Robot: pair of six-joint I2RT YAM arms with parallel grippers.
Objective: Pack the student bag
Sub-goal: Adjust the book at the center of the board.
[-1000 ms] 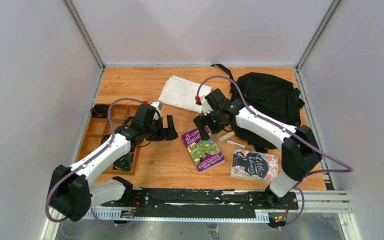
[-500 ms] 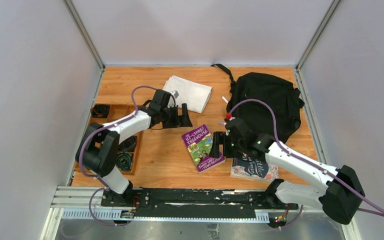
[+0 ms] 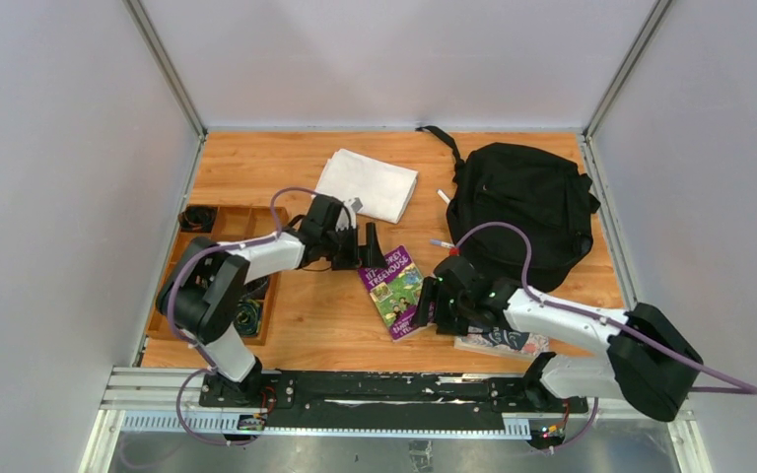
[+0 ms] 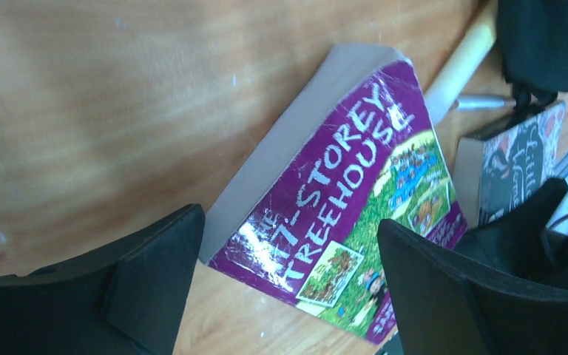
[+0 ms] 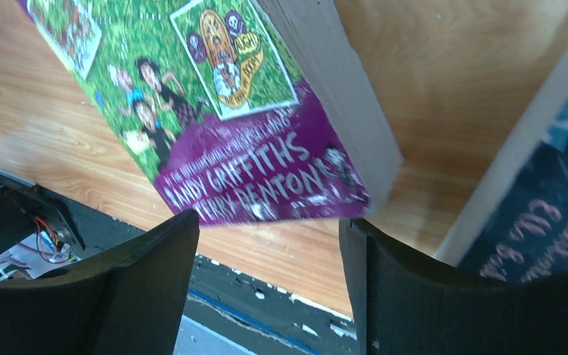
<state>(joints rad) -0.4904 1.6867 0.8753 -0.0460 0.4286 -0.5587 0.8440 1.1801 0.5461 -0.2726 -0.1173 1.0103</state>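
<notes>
Now both arms have converged on the purple Treehouse paperback [image 3: 394, 291], left gripper [image 3: 368, 246] and right gripper [image 3: 426, 304] bracketing its ends, jaws apart, poised to carry it to the student bag [image 3: 527, 207] far right.

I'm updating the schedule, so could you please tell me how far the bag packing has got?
Done: nothing looks packed; the backpack sits apart, far right. In hand: the open left gripper and right gripper flank the purple book, holding nothing. Left: likely that book, the dark book, the pen and the white cloth.
</notes>
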